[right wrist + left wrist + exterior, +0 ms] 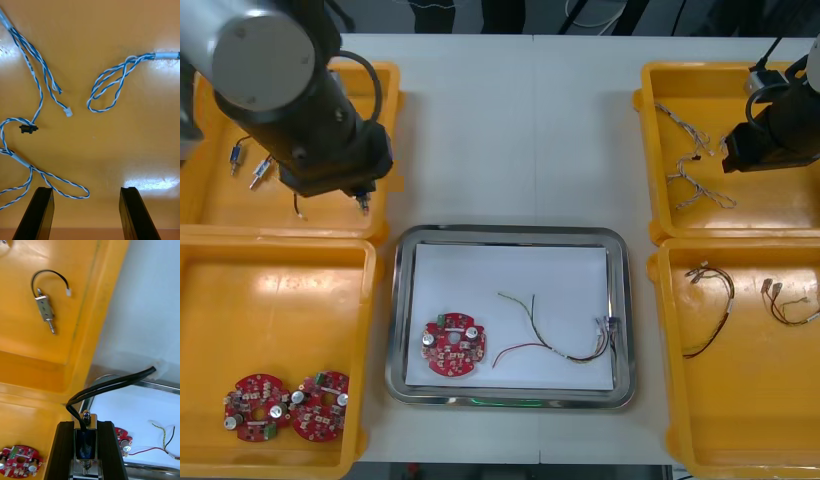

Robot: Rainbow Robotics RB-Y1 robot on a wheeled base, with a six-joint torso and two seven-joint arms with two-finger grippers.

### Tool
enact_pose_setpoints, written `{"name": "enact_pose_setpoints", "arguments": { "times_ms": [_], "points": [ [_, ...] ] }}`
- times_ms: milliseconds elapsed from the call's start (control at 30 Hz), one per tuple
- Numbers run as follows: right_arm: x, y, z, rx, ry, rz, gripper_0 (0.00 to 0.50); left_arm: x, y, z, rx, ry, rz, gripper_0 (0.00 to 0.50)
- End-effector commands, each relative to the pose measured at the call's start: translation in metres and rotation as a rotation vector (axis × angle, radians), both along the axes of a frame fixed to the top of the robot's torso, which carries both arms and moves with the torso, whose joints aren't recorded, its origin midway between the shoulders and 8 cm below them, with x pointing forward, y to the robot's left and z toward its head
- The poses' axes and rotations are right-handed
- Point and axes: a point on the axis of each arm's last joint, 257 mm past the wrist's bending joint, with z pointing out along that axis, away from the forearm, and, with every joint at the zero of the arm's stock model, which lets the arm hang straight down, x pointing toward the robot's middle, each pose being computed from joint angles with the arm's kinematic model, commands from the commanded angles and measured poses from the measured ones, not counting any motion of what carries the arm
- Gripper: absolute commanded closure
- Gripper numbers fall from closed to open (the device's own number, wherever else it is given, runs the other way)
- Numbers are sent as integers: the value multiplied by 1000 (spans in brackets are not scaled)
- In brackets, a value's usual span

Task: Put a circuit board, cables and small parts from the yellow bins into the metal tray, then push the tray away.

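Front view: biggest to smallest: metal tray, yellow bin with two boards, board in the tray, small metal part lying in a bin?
1-2. metal tray and yellow bin: too alike to rank; the bin runs past the edge.
3. circuit board in the tray.
4. small metal part.

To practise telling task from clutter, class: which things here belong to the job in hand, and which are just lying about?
In the job: left gripper, by the tray, shut on a small metal part; right gripper open above blue and white cables; metal tray holding a circuit board and red and yellow cable.
Lying about: spare circuit boards; loose cables; second metal part.
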Motion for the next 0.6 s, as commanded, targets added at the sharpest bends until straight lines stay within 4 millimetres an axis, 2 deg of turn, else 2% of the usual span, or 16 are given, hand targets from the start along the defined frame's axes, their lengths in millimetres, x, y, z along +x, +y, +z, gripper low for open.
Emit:
{"name": "enact_pose_setpoints", "arguments": {
  "times_ms": [33, 300, 600],
  "points": [
    [2, 7, -1, 69, -26, -21, 0, -8, -40, -11, -51, -21, 30, 500],
    [-1, 15, -24, 113, -24, -25, 0, -12, -74, -44, -12, -38, -26, 500],
    [-2, 12, -38, 114, -43, -26, 0, -30, -90, -80, 10, 2, -57, 500]
  ]
}}
